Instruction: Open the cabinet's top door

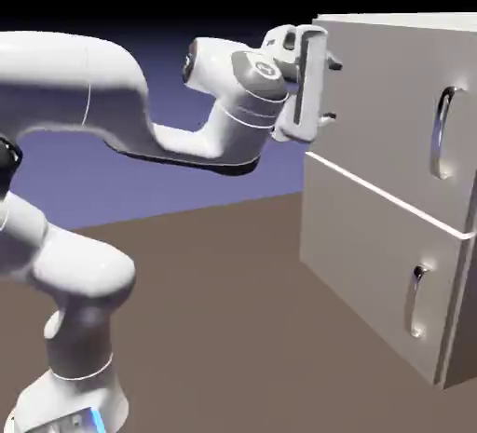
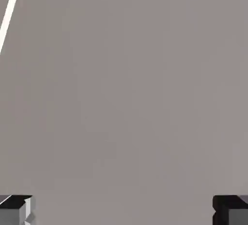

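The gripper (image 1: 333, 91) is spread wide and holds nothing, pressed close to the left part of the top door (image 1: 391, 115) — well apart from its long silver handle (image 1: 443, 131). The cabinet (image 1: 373, 245) stands on the table (image 1: 224, 310) at the right — the hand view shows only plain grey panel between the fingertips (image 2: 14, 209).

1. Arm (image 1: 112, 96): glossy white, rounded tubular links with thin dark seam lines at the joints.
2. Wrist joint cap (image 1: 264, 69): grey disc with a light centre, at 12 o'clock on the wrist.
3. Base (image 1: 70, 408): white, with a blue-lit panel at 6 o'clock.
4. Gripper (image 2: 124, 209): white body; fingertips (image 2: 14, 209) small, grey-and-black, blocky.
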